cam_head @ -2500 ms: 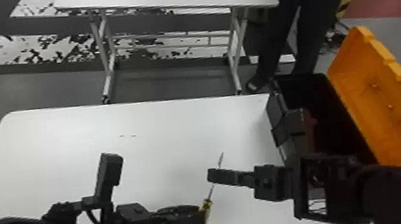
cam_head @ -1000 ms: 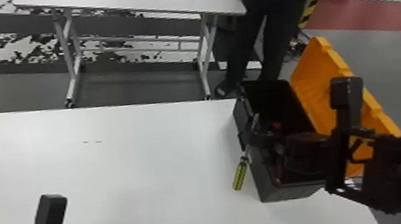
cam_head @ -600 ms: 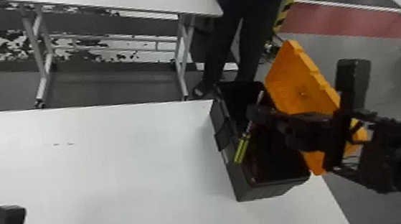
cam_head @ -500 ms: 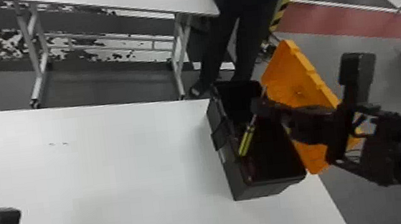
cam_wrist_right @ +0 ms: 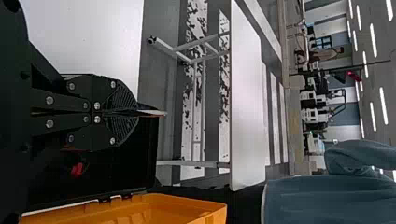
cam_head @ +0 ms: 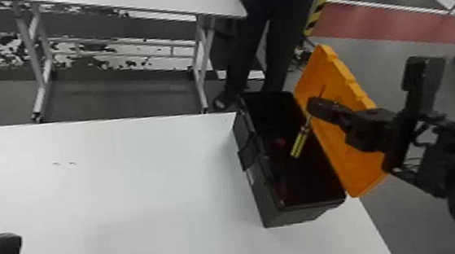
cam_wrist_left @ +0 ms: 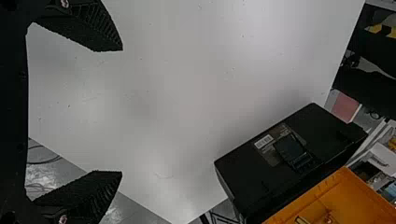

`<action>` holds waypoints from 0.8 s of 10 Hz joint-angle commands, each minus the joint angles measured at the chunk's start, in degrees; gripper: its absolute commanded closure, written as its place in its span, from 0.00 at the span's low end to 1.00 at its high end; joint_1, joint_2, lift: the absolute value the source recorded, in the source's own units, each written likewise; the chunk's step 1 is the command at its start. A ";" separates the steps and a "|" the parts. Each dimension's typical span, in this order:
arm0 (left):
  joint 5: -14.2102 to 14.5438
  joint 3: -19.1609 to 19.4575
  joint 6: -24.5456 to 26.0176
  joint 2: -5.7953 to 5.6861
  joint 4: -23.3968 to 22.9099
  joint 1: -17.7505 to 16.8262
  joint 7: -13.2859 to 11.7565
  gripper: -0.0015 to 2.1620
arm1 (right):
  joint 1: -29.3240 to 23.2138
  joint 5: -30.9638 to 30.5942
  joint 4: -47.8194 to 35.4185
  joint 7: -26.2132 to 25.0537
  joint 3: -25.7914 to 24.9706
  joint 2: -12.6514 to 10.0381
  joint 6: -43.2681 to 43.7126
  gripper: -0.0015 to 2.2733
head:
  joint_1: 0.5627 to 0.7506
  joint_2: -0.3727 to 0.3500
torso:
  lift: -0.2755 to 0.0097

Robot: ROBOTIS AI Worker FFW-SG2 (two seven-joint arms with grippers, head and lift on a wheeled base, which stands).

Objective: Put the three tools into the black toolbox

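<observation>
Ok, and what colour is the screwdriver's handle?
The handle is yellow with dark stripes, best seen in the head view.

No words or numbers can be read. A label [cam_wrist_left: 271, 156] with a barcode [cam_wrist_left: 264, 141] is on the black toolbox's [cam_wrist_left: 247, 175] outer wall, its print too small to make out.

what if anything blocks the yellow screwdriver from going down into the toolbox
Nothing visible blocks it: the right gripper holds the screwdriver with its handle over the open top of the black toolbox, and the orange lid stands open to the side.
</observation>
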State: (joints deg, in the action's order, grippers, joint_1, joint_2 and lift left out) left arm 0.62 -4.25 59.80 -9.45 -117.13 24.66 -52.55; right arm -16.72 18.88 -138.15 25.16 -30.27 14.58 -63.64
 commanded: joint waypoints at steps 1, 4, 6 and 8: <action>0.00 0.47 0.10 -0.05 -0.64 0.39 -0.18 0.03 | -1.82 -2.80 2.89 1.74 1.00 0.01 5.14 0.99 | 0.70 0.03 | 0.79; 0.61 2.05 -0.07 -0.13 -1.34 0.48 -0.88 0.03 | -4.99 -3.67 6.49 7.80 0.83 -0.07 13.23 0.89 | 0.70 0.03 | 0.79; 0.79 2.40 -0.07 -0.13 -1.78 0.48 -0.62 0.03 | -6.31 -2.71 6.23 9.30 0.39 -0.25 12.35 0.00 | 0.70 0.03 | 0.79; 0.79 2.49 -0.25 0.04 -2.49 0.48 1.14 0.03 | -6.74 -0.42 6.14 8.59 0.92 -3.33 12.17 0.00 | 0.70 0.03 | 0.79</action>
State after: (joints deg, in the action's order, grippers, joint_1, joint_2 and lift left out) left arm 1.40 -1.79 59.68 -9.45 -119.47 25.14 -51.29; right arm -23.41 17.71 -132.00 33.83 -29.46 12.29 -51.55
